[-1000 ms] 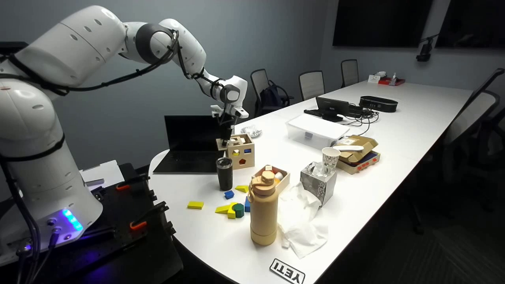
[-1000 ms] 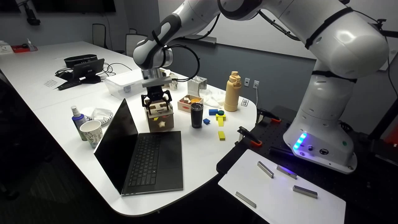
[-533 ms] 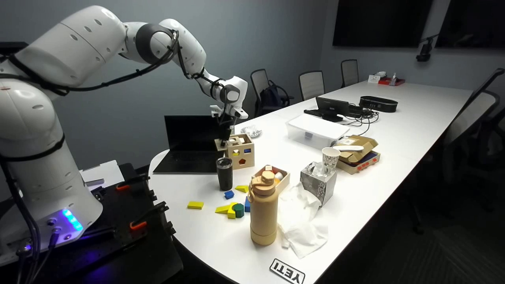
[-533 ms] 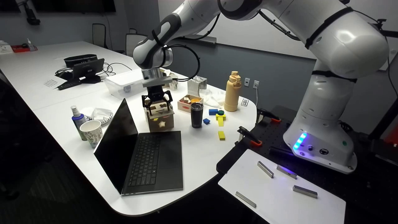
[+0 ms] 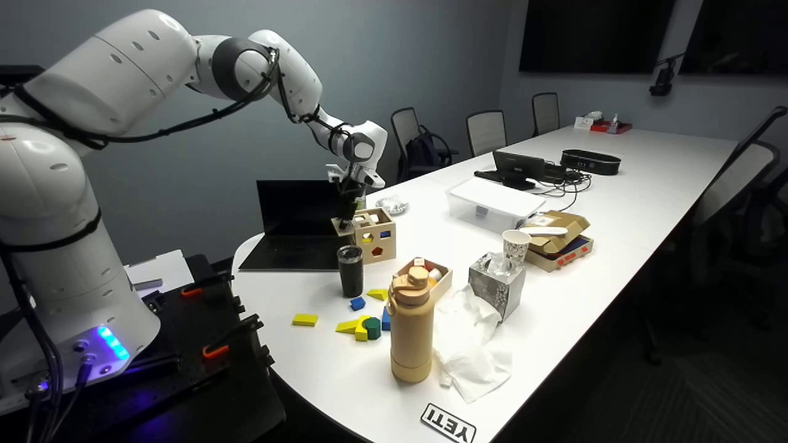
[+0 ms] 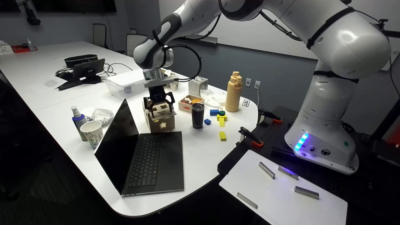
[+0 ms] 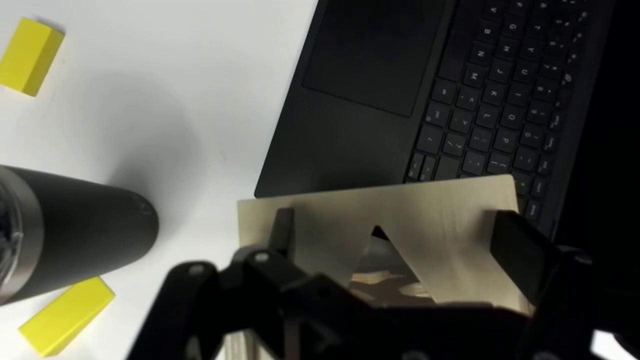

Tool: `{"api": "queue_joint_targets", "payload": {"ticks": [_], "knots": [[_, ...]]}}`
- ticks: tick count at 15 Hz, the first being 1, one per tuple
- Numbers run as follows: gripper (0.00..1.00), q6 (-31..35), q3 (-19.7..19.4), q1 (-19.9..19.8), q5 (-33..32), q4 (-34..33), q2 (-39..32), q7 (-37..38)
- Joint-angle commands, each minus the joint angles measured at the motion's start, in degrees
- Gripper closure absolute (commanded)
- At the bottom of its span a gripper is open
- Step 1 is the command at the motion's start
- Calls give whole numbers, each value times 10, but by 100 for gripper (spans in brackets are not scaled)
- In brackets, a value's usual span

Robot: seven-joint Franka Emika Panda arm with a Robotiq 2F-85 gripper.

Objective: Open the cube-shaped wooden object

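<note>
The wooden cube (image 5: 388, 247) stands on the white table, light tan with shaped holes in its sides. It also shows in an exterior view (image 6: 170, 125). Its top lid (image 7: 450, 210) has cut-out holes, one triangular, and is slid partly off, jutting past the cube's side toward the laptop. My gripper (image 6: 161, 113) points down over the lid with fingers spread wide. In the wrist view the fingertips (image 7: 392, 227) rest on or just above the lid near its two sides, with nothing between them. The cube's body is mostly hidden under the lid and gripper there.
An open black laptop (image 6: 153, 162) stands right beside the cube, under the lid's overhang. A dark tumbler (image 6: 197, 116) stands close on another side. Yellow blocks (image 7: 30, 55), a small wooden box (image 6: 184, 107) of pieces, a tan bottle (image 5: 411, 332) and a tissue box (image 5: 500, 286) are nearby.
My gripper has moved slightly toward the laptop, still spread. The lid has slid with it and overhangs the cube more. The cube itself has shifted very slightly the same way.
</note>
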State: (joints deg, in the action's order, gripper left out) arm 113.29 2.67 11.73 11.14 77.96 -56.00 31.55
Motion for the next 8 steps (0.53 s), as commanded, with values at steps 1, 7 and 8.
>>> {"api": "queue_joint_targets", "payload": {"ticks": [1,7,8], "knots": [[0,-35,8,-5,14,-26,-13,-12],[0,-53,8,-2,13,-38,-20,-14],[0,-55,8,-2,12,-38,-21,-14]]}}
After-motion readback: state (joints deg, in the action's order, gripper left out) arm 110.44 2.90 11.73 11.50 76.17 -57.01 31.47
